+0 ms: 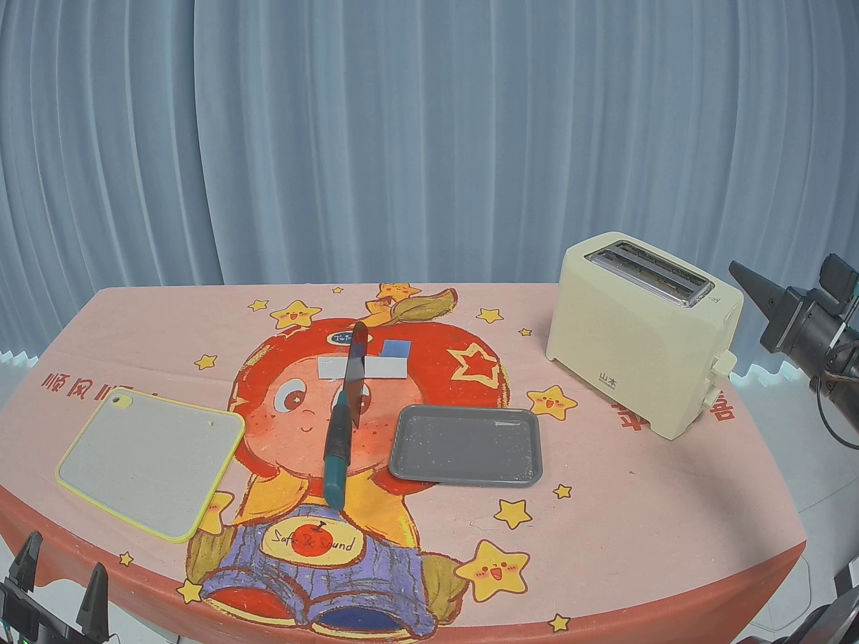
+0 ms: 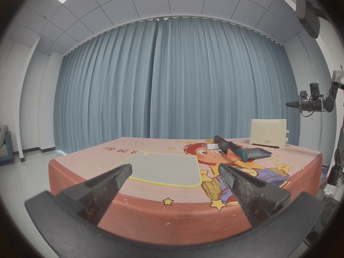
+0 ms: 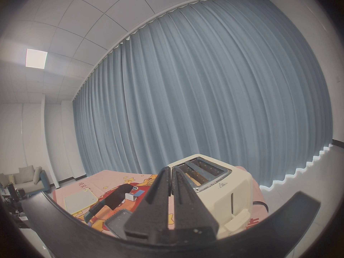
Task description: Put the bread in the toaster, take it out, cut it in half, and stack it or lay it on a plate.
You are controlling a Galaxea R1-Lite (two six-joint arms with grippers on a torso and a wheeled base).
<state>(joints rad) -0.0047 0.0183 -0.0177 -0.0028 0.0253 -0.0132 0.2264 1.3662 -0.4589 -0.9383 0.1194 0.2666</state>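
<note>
A cream two-slot toaster (image 1: 642, 337) stands at the table's right side. In the right wrist view a tan slice of bread (image 3: 194, 179) shows inside one slot of the toaster (image 3: 218, 192). My right gripper (image 3: 170, 171) is shut and empty, in the air just right of the toaster and level with its top (image 1: 741, 272). A knife with a teal handle (image 1: 343, 422) leans on a small white and blue rest at mid-table. Beside it lies a grey plate (image 1: 467, 445). My left gripper (image 2: 175, 172) is open and empty off the table's near left corner (image 1: 58, 574).
A grey cutting board with a yellow rim (image 1: 148, 462) lies at the table's left, in front of my left gripper (image 2: 165, 169). The table carries a cartoon-print cloth. A blue curtain hangs behind it. Open tabletop lies along the front edge.
</note>
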